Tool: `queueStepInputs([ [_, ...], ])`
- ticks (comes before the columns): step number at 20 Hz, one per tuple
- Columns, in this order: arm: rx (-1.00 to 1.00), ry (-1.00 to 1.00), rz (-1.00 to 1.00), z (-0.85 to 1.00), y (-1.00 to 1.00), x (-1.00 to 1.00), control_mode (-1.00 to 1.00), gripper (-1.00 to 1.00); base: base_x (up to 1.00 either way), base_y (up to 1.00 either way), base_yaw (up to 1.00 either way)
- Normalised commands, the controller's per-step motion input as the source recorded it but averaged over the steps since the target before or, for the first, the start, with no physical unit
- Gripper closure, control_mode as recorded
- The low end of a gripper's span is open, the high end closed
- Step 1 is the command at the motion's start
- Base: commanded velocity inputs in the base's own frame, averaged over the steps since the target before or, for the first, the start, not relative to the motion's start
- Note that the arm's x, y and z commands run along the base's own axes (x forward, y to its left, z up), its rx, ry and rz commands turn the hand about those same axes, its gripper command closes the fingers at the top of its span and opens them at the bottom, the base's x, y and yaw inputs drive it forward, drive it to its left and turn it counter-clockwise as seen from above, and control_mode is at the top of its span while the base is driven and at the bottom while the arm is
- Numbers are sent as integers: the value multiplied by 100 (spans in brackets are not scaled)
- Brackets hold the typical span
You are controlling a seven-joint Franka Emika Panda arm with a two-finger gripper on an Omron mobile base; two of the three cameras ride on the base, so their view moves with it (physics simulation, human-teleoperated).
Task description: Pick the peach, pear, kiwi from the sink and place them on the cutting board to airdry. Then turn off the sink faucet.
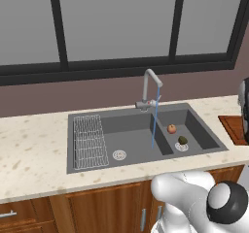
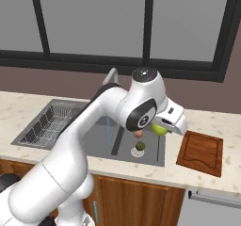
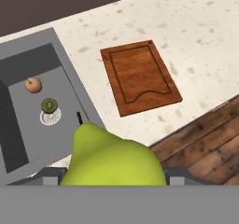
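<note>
I have the pear [image 3: 114, 160] clamped in the end effector [image 2: 162, 128] — in the hand view the yellow-green fruit sits at the bottom centre of the frame, and in the right base view it peeks out as a green patch just under the white hand, at centre right, raised above the table [image 2: 197, 182].

Above the fruit in the hand view, the cutting board [image 3: 140, 77] lies bare at centre frame on the speckled table, just beside the right edge of the sink [image 3: 28, 139]. In the right base view the board sits at the right, lower than the hand and a little to its right.

The peach [image 1: 171, 128] and the kiwi [image 1: 183, 140] are in the sink's right-hand basin, seen at centre right of the left base view. The kiwi rests on the round silver drain [image 1: 181, 147]; the peach lies near it, further back, not touching.

The sink faucet [image 1: 151, 89] stands behind the basins at centre frame — a thin blue water stream [image 1: 154, 125] falls from its spout into the sink. A wire rack [image 1: 89, 141] occupies the left basin's left side.
</note>
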Motion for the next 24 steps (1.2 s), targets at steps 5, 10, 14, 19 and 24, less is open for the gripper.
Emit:
queueStepInputs([
  [5,0,0,4,-2,-34,24,-100,100,0,0,0],
  [10,0,2,5,-16,-20,34,-100,100,0,0,0],
  [14,0,5,5,-22,-21,36,-100,100,0,0,0],
  [19,0,6,4,-21,-24,34,-100,100,0,0,0],
  [24,4,7,3,-10,-26,22,-100,100,0,0,0],
])
